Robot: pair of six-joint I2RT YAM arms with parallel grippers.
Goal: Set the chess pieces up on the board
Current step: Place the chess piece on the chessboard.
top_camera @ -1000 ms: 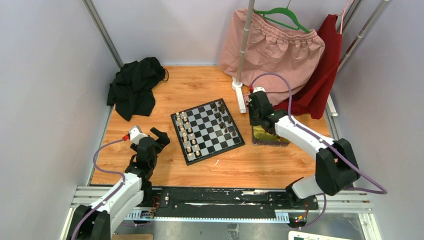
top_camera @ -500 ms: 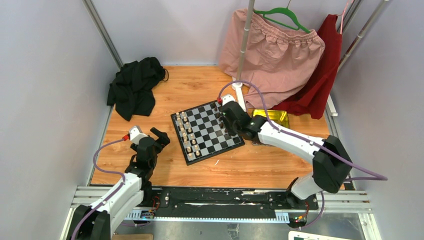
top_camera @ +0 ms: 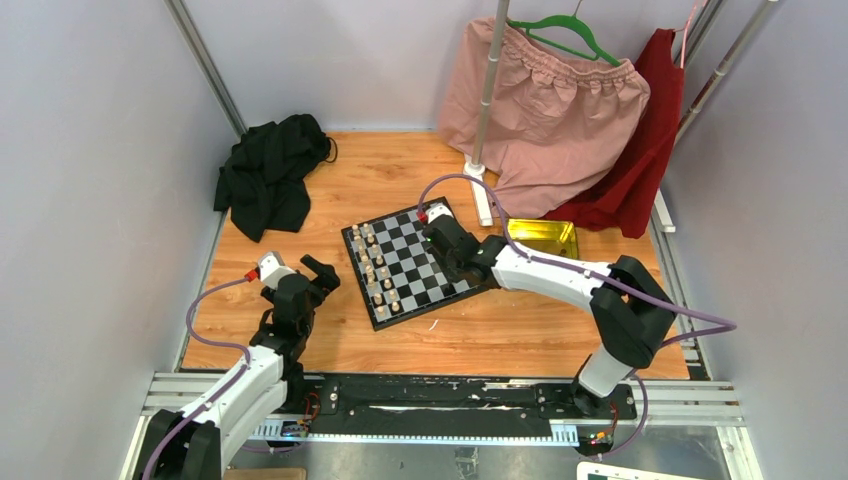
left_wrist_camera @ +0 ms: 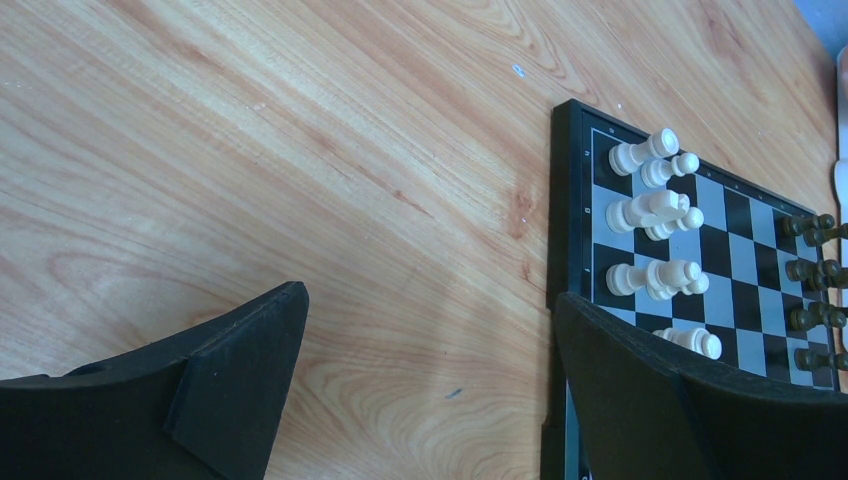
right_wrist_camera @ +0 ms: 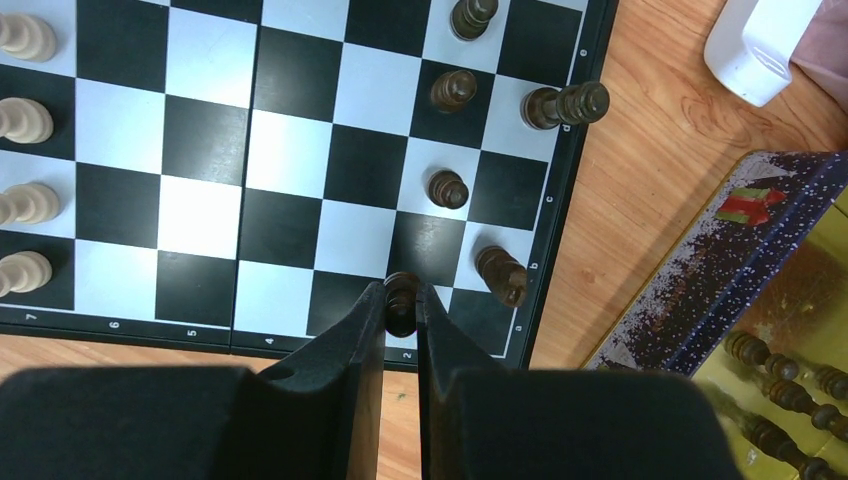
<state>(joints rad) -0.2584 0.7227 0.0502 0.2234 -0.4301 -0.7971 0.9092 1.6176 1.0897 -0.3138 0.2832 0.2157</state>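
While the right end effector (right_wrist_camera: pixel 401 297) hangs over the board (right_wrist_camera: pixel 290 150), its two fingers are pinched shut on one dark piece (right_wrist_camera: pixel 401 288), poised above a square near the board's dark-side edge. Progress, judged from the layout: the cream pieces (left_wrist_camera: pixel 655 210) stand in two rows along the opposite side and look largely placed. Most of the dark pieces (right_wrist_camera: pixel 452 90) stand on their own side — others lie in the yellow tin (top_camera: pixel 541 238) just beside the board. The dark ranks appear to be the work left. The left end effector (left_wrist_camera: pixel 425 375) is spread wide and empty over bare tabletop (left_wrist_camera: pixel 300 150), just off the board's cream edge. Room for moving: the tin and a white rack foot (right_wrist_camera: pixel 755 45) crowd the dark-side edge, and one standing piece is just beside the held one — the board's middle squares lie free.
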